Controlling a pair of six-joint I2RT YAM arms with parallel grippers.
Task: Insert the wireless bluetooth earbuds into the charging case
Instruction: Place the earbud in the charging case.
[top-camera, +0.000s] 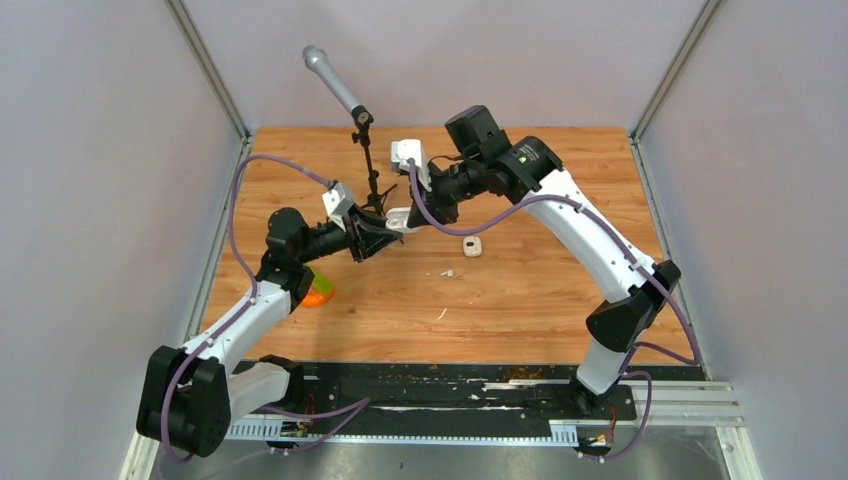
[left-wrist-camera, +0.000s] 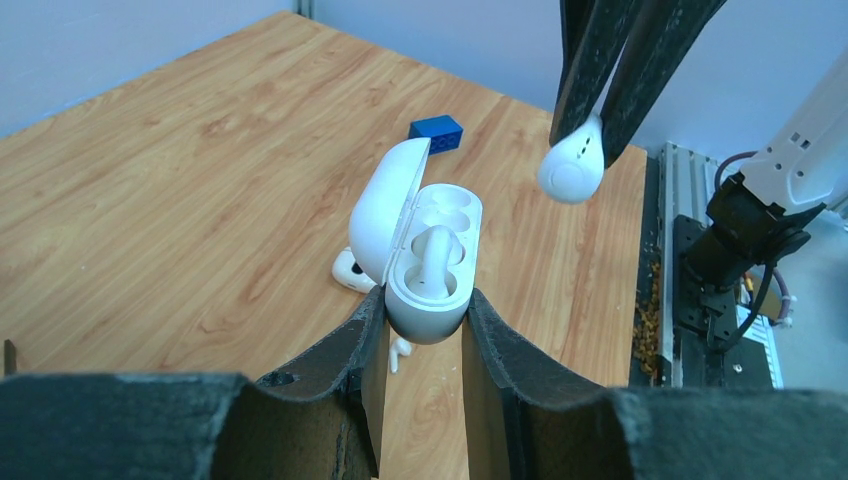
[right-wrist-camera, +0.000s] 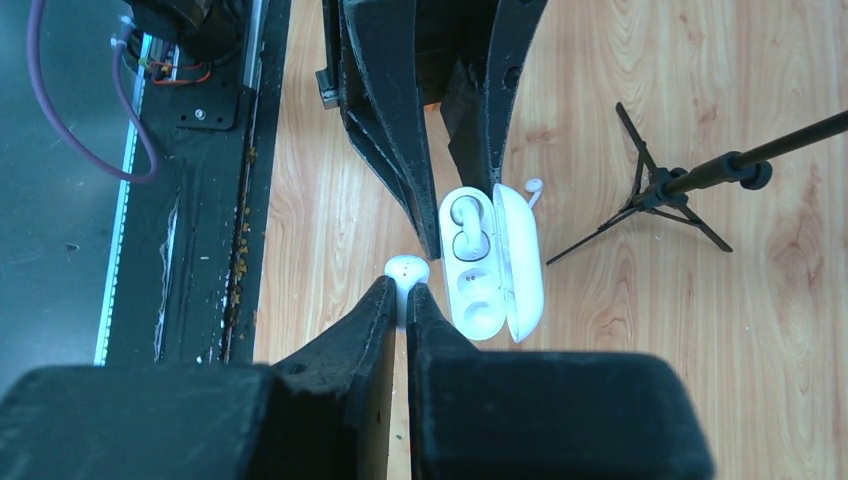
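Overhead view of a wooden table (top-camera: 540, 300) between grey walls. At left centre, an orange object (top-camera: 318, 293) lies on the wood beside the left arm (top-camera: 250, 310).

Just right of it, near mid-frame, the left gripper (left-wrist-camera: 425, 308) is clamped on the near end of the charging case (left-wrist-camera: 428, 322), one finger on each side, holding it above the table. In the left wrist view the case sits at centre, its lid (left-wrist-camera: 385, 205) hinged open to the left. One earbud (left-wrist-camera: 436, 250) is seated in a well of the case.

Behind the case, at upper centre of the overhead view, stands a microphone stand (top-camera: 368, 165).

To the upper right of the case in the left wrist view, the right gripper (right-wrist-camera: 402, 288) has its fingers pressed together on the second earbud (left-wrist-camera: 570, 168). It holds the earbud in the air just beside the open case, not touching it.

Further right on the table lie a small white scrap (top-camera: 449, 272) and a white rounded square (top-camera: 472, 245) with a dark centre. A blue block (left-wrist-camera: 436, 131) sits beyond the case in the left wrist view.
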